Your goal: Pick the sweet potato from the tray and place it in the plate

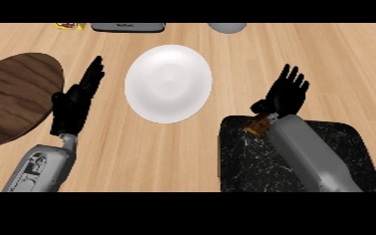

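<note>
From my remote seat, I take the white plate [169, 83] as my landmark; it lies on the wooden counter [147, 149], empty, near the middle of the head view.

Nearest me, below and to the right of the plate, I see the dark marbled tray [242, 164]. My right forearm [312, 152] crosses it diagonally and covers much of its surface. At the tray's far edge, tucked against the wrist, I see a small orange-brown piece, which I take for the sweet potato [258, 125]; most of it is hidden by the arm, so I cannot tell how it lies. It is well apart from the plate, to the plate's lower right.

The right hand [285, 95] sits just beyond the tray's far edge, right of the plate, fingers spread and straight, released, holding nothing.

Left of the plate, the left hand [79, 99] shows fingers extended and pointing away from me, relaxed, grasping nothing. It rests beside the edge of a dark round wooden board [26, 92], which lies farther left of the plate.

Beyond the plate, at the counter's far edge, I note a grey flat object [129, 27], a small yellow item [70, 26] left of it, and a grey rounded object [228, 27] to the right. I cannot tell what they are.
</note>
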Tool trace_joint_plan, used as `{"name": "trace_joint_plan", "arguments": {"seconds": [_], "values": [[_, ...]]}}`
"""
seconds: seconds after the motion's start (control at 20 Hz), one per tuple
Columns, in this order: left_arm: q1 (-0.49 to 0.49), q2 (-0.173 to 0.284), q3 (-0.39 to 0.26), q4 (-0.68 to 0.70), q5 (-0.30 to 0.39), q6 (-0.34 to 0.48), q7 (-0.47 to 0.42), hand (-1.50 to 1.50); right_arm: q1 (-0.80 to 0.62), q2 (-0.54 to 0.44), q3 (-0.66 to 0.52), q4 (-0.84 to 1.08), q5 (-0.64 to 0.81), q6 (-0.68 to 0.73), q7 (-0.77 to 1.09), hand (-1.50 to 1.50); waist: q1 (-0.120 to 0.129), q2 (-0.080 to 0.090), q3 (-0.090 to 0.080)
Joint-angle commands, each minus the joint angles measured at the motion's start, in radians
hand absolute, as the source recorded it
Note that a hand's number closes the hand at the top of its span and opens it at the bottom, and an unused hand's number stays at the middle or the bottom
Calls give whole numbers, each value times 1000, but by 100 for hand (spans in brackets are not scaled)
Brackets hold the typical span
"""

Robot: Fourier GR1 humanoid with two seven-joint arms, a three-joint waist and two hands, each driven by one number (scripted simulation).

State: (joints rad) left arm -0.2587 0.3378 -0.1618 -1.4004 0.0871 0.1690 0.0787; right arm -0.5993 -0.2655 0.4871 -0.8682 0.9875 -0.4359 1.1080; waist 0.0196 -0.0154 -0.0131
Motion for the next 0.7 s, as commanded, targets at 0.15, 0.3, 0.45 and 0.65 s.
{"name": "trace_joint_plan", "arguments": {"seconds": [0.15,0.3,0.45,0.65], "values": [[18,13,7,-7,-10,3,1,0,-176,126,-37,33,6,389,360,-150,-15,-7,6],[-16,8,14,14,-9,5,21,0,-174,174,-83,53,-12,438,379,-150,-45,-5,8],[-18,1,29,22,-1,9,11,0,-226,200,-141,92,13,472,380,-150,-44,-2,8],[23,-19,14,18,-19,27,-3,0,-222,189,-200,90,15,514,380,-150,-44,0,10]]}}
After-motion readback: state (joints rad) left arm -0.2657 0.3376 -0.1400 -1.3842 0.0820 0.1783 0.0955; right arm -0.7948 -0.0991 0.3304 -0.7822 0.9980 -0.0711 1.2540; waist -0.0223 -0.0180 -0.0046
